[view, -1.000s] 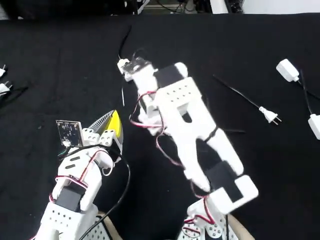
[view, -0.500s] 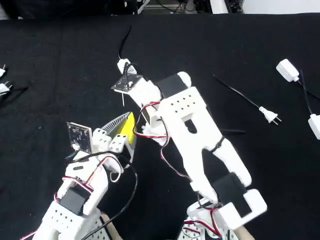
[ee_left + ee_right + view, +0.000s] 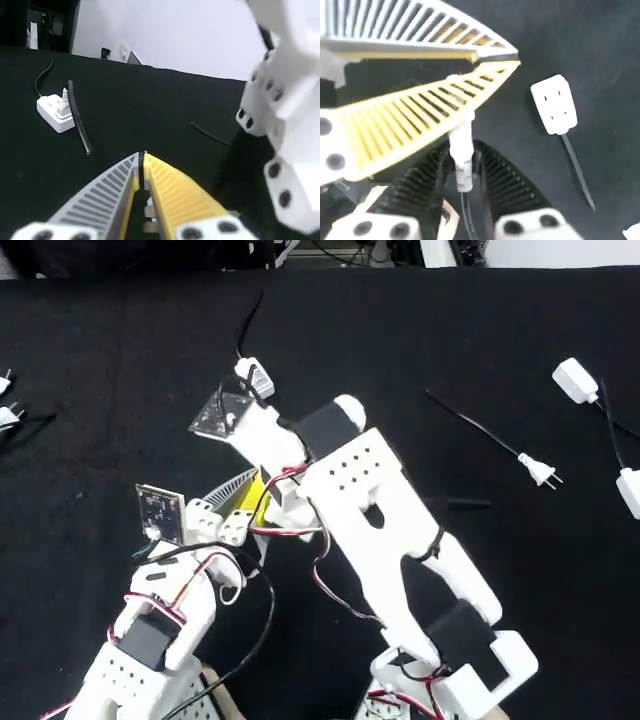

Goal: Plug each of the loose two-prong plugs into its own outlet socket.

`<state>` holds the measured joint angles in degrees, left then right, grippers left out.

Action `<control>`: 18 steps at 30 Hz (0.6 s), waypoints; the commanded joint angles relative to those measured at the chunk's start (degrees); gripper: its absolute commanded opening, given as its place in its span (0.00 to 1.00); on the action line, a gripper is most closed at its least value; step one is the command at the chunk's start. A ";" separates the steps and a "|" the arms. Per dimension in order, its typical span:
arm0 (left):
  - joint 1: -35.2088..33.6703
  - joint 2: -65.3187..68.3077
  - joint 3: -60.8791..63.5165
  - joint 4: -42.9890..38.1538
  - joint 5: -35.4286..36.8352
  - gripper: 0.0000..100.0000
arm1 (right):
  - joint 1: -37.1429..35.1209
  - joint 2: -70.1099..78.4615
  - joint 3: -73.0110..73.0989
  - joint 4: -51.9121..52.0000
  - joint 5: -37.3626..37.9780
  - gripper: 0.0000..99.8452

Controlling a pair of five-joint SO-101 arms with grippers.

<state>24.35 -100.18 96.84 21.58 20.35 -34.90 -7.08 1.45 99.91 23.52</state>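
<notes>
The two claws are bunched close together near the middle of the black table, and one small white plug is caught between them. The right claw has its dark fingers closed on the sides of the plug, and the thin cord runs down out of the back. The left claw is pinched shut too, with its grey and yellow tips touching. The top end of the plug sits in the little gap behind those tips. I think both claws hold it at once so the plug can be turned or passed over without dropping, because one claw alone might hold it crooked. I cannot see the two prongs, so I cannot tell which way they point. The nearest socket lies flat on the table just past the right arm's wrist, holes facing up, with its own black cord trailing away. It is near, and I guess that is why the plug is being got ready here. The plug needs to come down straight over the holes, or the light socket may slide. Over on the right side a second plug lies loose on its cord, with two more sockets beyond it by the table's edge.
</notes>
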 commanded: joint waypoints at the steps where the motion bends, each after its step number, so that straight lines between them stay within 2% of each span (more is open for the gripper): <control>1: 0.66 -0.62 0.75 0.18 -0.09 0.03 | -0.97 -2.51 -4.00 1.23 -0.62 0.01; 18: 0.40 -0.18 0.75 0.26 -0.35 0.03 | -0.70 -2.59 -9.89 0.97 -3.16 0.01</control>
<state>24.35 -100.97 96.75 21.49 20.35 -34.90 -7.08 -5.14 100.00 20.88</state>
